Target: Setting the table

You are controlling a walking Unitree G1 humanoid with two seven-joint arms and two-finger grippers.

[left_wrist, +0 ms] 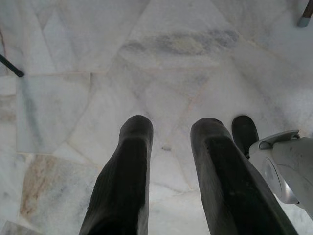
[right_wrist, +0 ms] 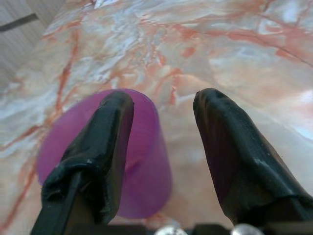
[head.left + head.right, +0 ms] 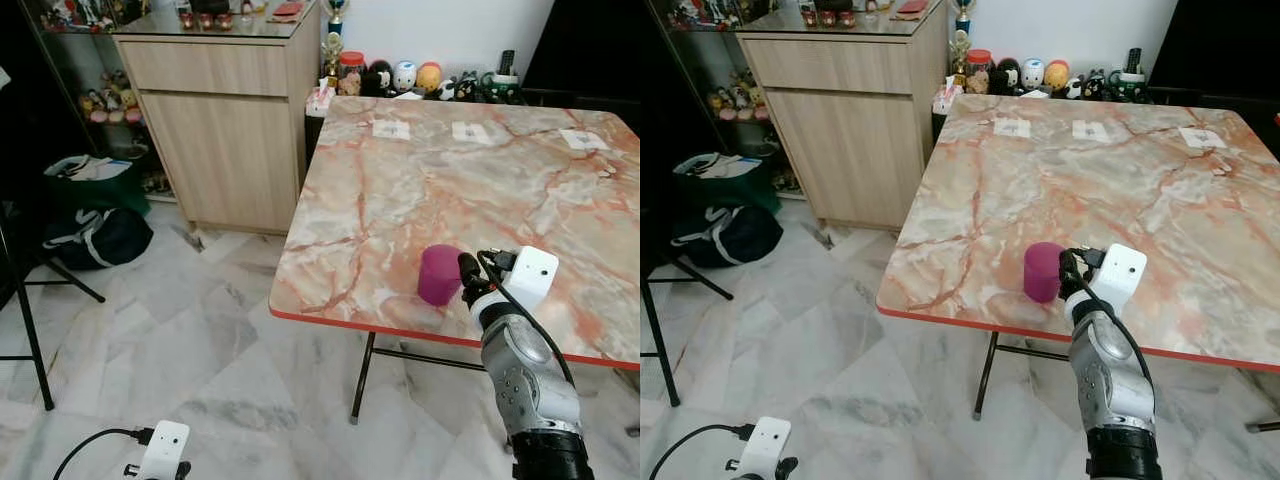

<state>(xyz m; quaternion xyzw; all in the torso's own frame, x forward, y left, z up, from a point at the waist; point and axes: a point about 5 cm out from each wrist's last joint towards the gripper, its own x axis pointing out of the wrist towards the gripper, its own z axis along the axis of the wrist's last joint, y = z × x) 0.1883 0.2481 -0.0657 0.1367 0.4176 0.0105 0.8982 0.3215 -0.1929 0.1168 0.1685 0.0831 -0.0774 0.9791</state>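
Note:
A purple cup (image 3: 438, 275) stands upright on the marble table (image 3: 450, 180), close to its red front edge. My right gripper (image 3: 468, 272) is at table height just right of the cup and is open. In the right wrist view one finger (image 2: 98, 147) overlaps the cup (image 2: 146, 161) while the other finger (image 2: 234, 147) is beside it over bare marble; whether a finger touches the cup I cannot tell. My left gripper (image 1: 176, 125) hangs low over the floor, open and holding nothing.
Three white cards (image 3: 470, 131) lie along the table's far side, with figurines (image 3: 400, 75) behind it. A wooden cabinet (image 3: 220, 130) stands left of the table. Bags (image 3: 95, 215) and a black stand leg (image 3: 30, 340) are on the marble floor at left.

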